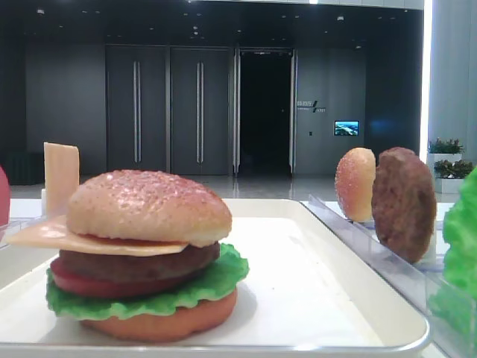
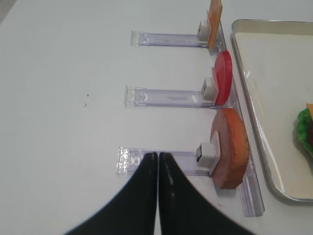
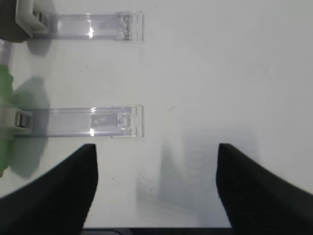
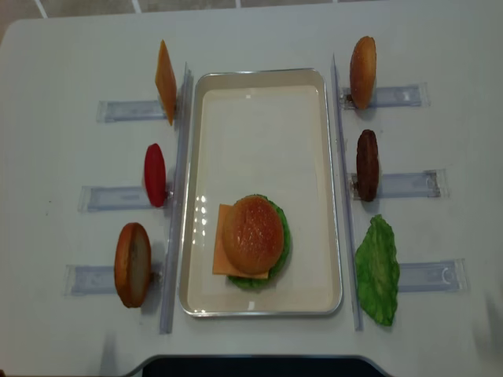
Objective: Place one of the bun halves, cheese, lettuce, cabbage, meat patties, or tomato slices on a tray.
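1. The left gripper (image 2: pixel 157 161) hangs over the white table (image 4: pixel 63 47) with its two black fingers pressed together, closed on nothing, their tips just above the near clear plastic rack (image 2: pixel 161 159).
2. The right gripper (image 3: pixel 156 152) hovers over bare table with its jaws spread wide and nothing between them; a green lettuce leaf (image 3: pixel 4 117) shows at its 9 o'clock.
3. On the white tray (image 4: pixel 259 110) sits a stacked burger at the near end: the domed speckled bun top (image 4: pixel 252 233) lies over a cheese slice (image 4: pixel 221 251), a meat patty (image 1: pixel 138 265), a tomato slice (image 1: pixel 89 286), frilly lettuce (image 1: pixel 212 283) and a smooth bun base (image 1: pixel 160 322).
4. At the tray's 9 o'clock, racks hold a bun half (image 4: pixel 132 264), a red tomato disc (image 4: pixel 155 174) and, farthest, a cheese square (image 4: pixel 166 81), all on edge.
5. At its 3 o'clock lie a loose lettuce piece (image 4: pixel 378 269), then an upright patty (image 4: pixel 367 164), then a bun (image 4: pixel 362 71).
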You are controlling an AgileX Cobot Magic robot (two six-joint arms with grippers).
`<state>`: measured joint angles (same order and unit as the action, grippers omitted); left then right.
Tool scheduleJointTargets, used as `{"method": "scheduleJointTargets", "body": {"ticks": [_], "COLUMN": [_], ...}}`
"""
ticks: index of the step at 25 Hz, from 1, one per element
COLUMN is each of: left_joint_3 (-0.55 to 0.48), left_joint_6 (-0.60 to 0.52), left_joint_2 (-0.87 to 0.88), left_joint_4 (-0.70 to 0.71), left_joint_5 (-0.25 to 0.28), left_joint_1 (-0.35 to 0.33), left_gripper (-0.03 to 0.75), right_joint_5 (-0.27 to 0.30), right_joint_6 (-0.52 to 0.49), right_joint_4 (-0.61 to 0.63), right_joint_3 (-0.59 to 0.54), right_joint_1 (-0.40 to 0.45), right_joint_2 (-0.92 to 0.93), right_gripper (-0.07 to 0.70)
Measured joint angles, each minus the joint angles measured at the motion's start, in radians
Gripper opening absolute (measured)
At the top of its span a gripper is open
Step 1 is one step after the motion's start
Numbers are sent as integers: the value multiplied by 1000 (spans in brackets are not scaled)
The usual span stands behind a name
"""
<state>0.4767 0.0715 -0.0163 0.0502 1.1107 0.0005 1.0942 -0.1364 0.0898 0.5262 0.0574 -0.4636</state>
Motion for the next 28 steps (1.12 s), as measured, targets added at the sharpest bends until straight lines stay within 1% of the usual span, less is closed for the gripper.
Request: {"method": "scheduleJointTargets", "body": {"ticks": [5, 10, 14, 18, 28], "left_joint_3": [0, 0, 0, 0, 0], "left_joint_6": [0, 0, 0, 0, 0], "left_joint_2": [0, 0, 0, 0, 0], "left_joint_4": [0, 0, 0, 0, 0], "left_joint_5": [0, 0, 0, 0, 0], "left_joint_1": [0, 0, 0, 0, 0], "left_gripper": [0, 0, 0, 0, 0], "right_joint_5": [36, 39, 42, 44, 44], "right_joint_6": [19, 25, 32, 48, 52], "right_joint_4": [0, 0, 0, -1, -1], "right_joint_3": [-24, -27, -27, -29, -29], "right_joint_1": [0, 0, 0, 0, 0], "right_joint_2": [181, 360, 462, 471, 471], "right_gripper": [514, 514, 514, 514, 514]}}
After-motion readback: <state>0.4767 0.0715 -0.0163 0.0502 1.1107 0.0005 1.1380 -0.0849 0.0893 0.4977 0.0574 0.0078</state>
